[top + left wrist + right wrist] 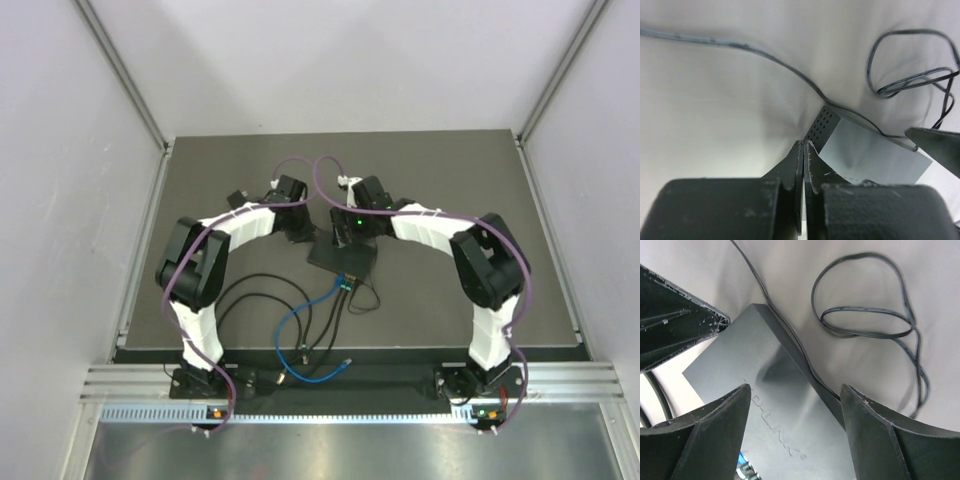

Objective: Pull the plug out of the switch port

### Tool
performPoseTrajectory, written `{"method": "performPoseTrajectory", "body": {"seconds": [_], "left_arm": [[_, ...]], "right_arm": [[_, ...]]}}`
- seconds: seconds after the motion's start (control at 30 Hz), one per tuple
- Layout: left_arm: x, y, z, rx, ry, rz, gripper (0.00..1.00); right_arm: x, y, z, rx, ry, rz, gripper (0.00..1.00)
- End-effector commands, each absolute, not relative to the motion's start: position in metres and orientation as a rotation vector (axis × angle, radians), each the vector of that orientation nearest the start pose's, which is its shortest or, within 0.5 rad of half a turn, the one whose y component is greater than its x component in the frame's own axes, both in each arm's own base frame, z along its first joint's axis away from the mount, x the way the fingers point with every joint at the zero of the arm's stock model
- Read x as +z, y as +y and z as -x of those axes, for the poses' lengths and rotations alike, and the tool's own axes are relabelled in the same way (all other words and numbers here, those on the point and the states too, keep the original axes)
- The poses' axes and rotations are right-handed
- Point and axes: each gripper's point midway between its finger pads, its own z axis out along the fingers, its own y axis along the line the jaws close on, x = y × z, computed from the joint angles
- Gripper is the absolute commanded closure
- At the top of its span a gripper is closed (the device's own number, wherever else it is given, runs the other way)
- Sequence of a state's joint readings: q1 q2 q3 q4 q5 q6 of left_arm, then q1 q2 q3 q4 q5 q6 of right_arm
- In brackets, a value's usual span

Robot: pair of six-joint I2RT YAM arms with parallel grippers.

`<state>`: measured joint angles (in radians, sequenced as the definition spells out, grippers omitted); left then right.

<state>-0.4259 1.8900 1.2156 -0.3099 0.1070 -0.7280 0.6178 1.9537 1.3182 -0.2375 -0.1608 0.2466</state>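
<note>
Black switch [338,262] lying flat; plugs [346,281] seated near edge.

Plugs [343,281] too small to tell apart from above — switch [775,390] cut off at bottom edge

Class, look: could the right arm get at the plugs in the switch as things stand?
Probably yes: the right gripper hangs over the switch, jaws open, and nothing covers the plugs at its near edge.

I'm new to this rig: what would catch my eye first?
The left arm and right arm curl inward over a flat black box mid-table. The left gripper is shut at the box's corner, the right gripper open above its lid. A blue cable and black cables trail from its near edge.
</note>
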Motion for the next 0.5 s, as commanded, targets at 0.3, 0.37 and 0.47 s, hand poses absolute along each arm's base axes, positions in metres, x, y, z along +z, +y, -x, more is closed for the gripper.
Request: {"method": "performPoseTrajectory", "body": {"seconds": [0.3,0.37,0.47], "left_arm": [[0.123,-0.187,-0.388,-0.290,2.442,0.237,0.72],[0.136,-0.192,-0.372,-0.368,2.441,0.149,0.64],[0.141,-0.222,-0.336,-0.658,2.480,-0.003,0.62]], "right_arm": [[0.131,0.248,-0.344,0.435,2.362,0.477,0.26],[0.139,0.255,-0.330,0.521,2.353,0.498,0.27],[0.140,0.258,-0.315,0.605,2.366,0.475,0.32]]}}
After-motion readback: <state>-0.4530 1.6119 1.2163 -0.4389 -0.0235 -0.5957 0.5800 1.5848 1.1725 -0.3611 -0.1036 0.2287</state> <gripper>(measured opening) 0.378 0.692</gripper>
